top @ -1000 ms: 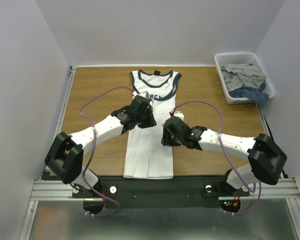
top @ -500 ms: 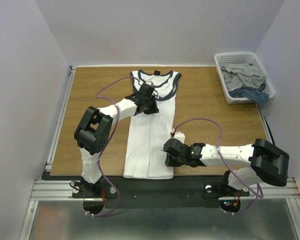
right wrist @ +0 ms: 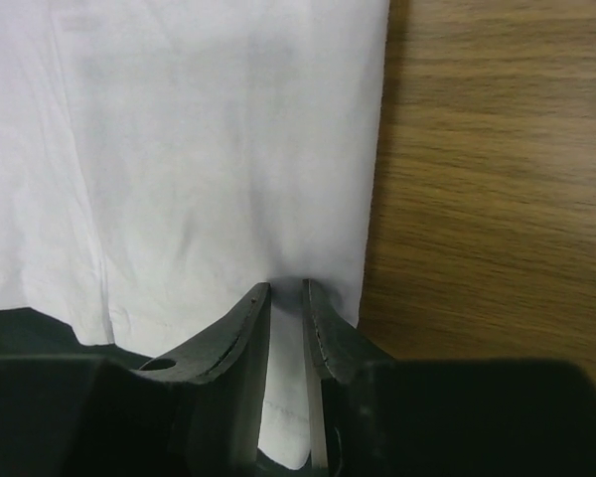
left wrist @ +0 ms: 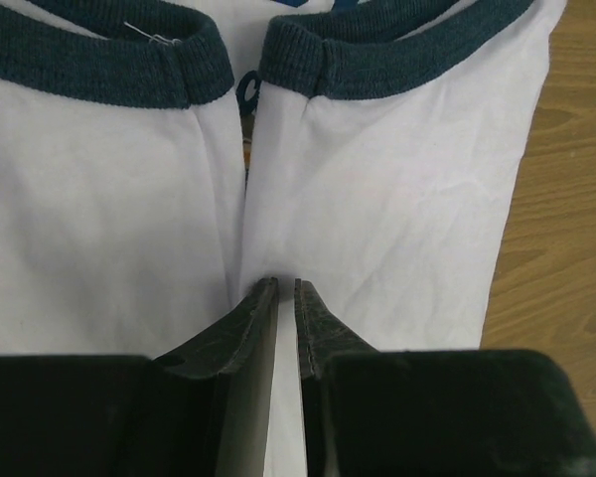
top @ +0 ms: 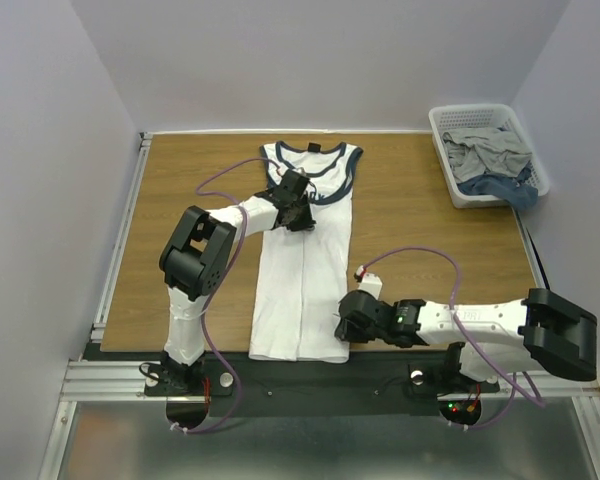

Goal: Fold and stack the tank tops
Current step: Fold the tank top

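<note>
A white tank top [top: 300, 290] with navy trim lies lengthwise on the wooden table [top: 420, 220], both sides folded inward so they meet down the middle. My left gripper [top: 298, 212] sits on its chest just below the navy neckline [left wrist: 109, 70]. In the left wrist view its jaws [left wrist: 286, 286] stand nearly together with white cloth between them. My right gripper [top: 345, 325] is at the near right corner of the hem. Its jaws [right wrist: 288, 288] pinch a puckered fold of the white cloth [right wrist: 179, 149] close to the right edge.
A white basket [top: 488, 112] at the back right holds crumpled grey and blue clothes [top: 492, 158]. Bare wood lies on both sides of the shirt. The black front rail [top: 310, 375] runs just below the hem.
The left gripper moved up the shirt toward the neckline. The right gripper travelled from mid-shirt down to the near right hem corner and narrowed onto the cloth.
</note>
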You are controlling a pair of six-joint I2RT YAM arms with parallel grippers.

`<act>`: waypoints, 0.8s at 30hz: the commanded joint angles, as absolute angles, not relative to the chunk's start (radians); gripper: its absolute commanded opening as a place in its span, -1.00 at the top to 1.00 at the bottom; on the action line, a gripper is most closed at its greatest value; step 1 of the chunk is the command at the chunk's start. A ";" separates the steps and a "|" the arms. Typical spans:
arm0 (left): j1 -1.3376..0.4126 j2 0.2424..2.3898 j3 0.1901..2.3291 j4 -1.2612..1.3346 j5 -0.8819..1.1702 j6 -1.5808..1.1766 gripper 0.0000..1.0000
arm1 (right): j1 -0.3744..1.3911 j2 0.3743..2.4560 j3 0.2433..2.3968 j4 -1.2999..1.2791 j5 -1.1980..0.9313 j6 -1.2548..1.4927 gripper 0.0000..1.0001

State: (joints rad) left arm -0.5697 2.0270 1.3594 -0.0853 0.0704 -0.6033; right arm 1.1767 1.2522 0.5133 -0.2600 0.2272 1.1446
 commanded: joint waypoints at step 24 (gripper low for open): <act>-0.549 1.926 1.479 -0.106 0.092 -0.543 0.20 | 1.259 0.991 0.468 -0.502 0.307 1.312 0.28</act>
